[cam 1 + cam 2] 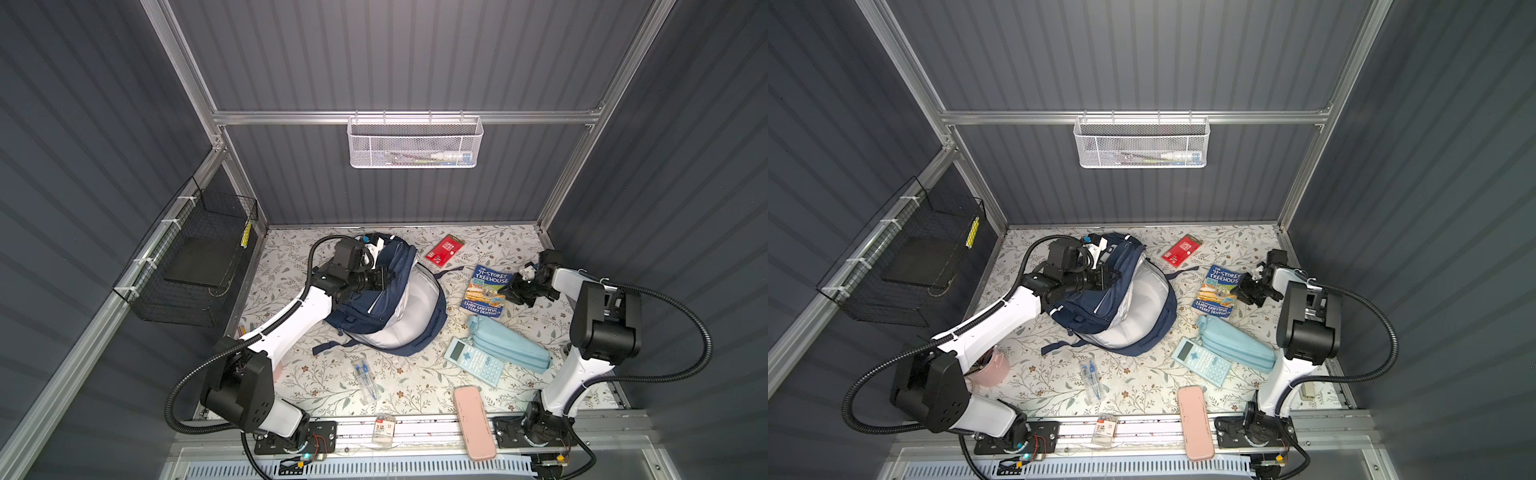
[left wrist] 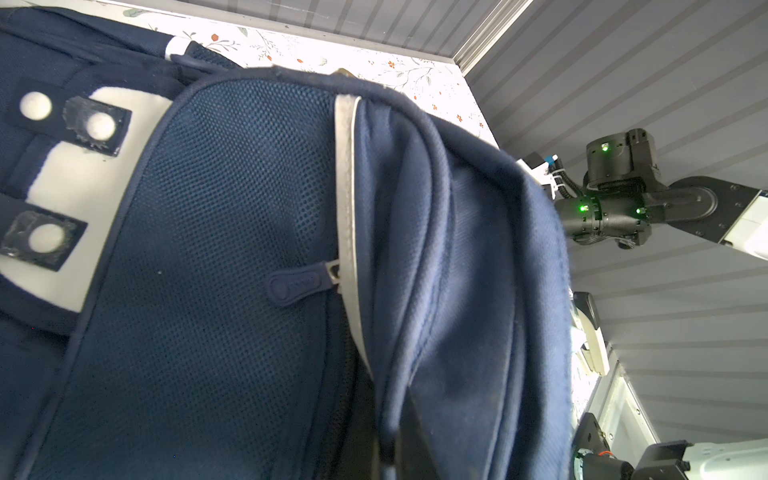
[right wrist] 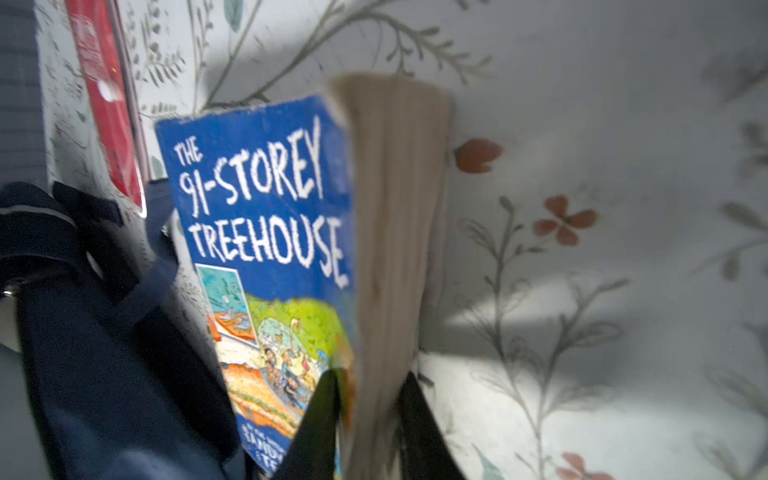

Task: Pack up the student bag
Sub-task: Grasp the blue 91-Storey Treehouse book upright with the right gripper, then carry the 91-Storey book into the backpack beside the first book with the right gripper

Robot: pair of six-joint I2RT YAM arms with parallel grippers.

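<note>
The student bag lies open toward the far left corner of the desk, grey lining showing, and the left gripper has its jaws pressed together on the bag's upper flap. Over near the right edge, the right gripper has its jaws pinching the page edge of the book, 1 finger on each side.

Book right of student bag
</note>
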